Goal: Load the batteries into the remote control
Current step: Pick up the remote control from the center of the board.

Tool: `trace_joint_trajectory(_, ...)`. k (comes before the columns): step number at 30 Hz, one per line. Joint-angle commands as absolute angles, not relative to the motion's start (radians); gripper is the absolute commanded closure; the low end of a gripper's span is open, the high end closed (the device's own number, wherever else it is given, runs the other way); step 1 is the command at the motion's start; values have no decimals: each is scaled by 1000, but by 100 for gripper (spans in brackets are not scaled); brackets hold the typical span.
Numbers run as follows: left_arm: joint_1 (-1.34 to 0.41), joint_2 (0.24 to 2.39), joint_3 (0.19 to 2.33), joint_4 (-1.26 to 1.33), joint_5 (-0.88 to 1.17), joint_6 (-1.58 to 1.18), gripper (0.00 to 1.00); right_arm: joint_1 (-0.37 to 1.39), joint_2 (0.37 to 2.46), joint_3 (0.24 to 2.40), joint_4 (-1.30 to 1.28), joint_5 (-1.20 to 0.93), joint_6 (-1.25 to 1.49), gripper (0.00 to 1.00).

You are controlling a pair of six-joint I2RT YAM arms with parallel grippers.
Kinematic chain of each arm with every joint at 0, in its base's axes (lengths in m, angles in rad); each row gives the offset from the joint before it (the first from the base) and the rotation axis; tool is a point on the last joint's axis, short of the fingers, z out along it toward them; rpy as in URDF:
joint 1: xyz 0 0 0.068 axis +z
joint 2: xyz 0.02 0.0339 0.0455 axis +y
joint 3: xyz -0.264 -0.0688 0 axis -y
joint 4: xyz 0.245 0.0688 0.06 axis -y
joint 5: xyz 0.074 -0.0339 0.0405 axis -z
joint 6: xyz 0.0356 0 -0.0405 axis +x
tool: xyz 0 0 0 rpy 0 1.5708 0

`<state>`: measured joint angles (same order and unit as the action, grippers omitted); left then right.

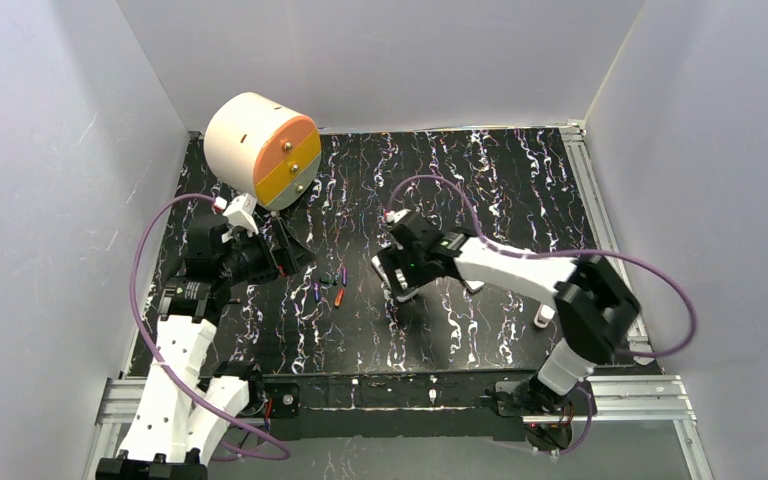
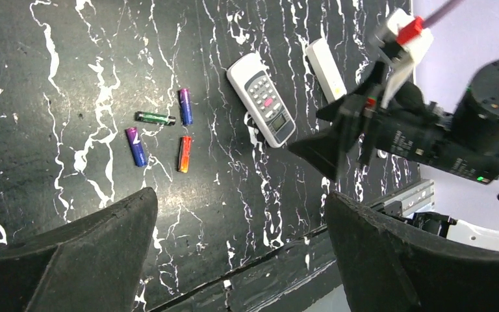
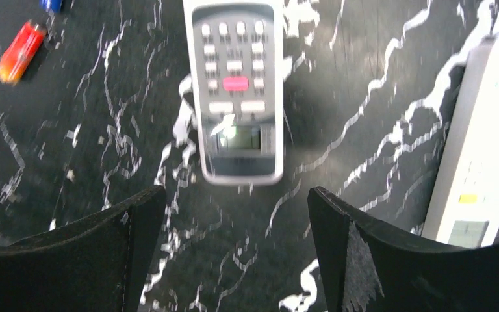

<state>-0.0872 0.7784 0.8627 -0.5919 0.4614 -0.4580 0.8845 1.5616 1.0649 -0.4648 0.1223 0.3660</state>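
Several batteries lie close together on the black marbled table: a dark green one (image 2: pixel 154 117), two purple ones (image 2: pixel 186 106) (image 2: pixel 136 146) and a red-orange one (image 2: pixel 184 153); they show in the top view (image 1: pixel 328 285) too. A white remote control (image 2: pixel 261 99) lies buttons up to their right, also in the right wrist view (image 3: pixel 237 91). My right gripper (image 1: pixel 397 272) (image 3: pixel 237 227) hovers open and empty just short of its screen end. My left gripper (image 1: pixel 293 258) (image 2: pixel 240 221) is open and empty, left of the batteries.
A second, plain white remote (image 3: pixel 484 149) (image 2: pixel 325 60) lies beside the first. A big cream drum with an orange and yellow face (image 1: pixel 260 150) stands at the back left. A small white object (image 1: pixel 543 318) lies by the right arm. A metal rail (image 1: pixel 410 395) edges the front.
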Motion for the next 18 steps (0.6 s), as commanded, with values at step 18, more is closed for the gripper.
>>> trace_joint_trajectory(18,-87,767,811,-585,423,-430,2,908,2040,1514,-596,241,222,20)
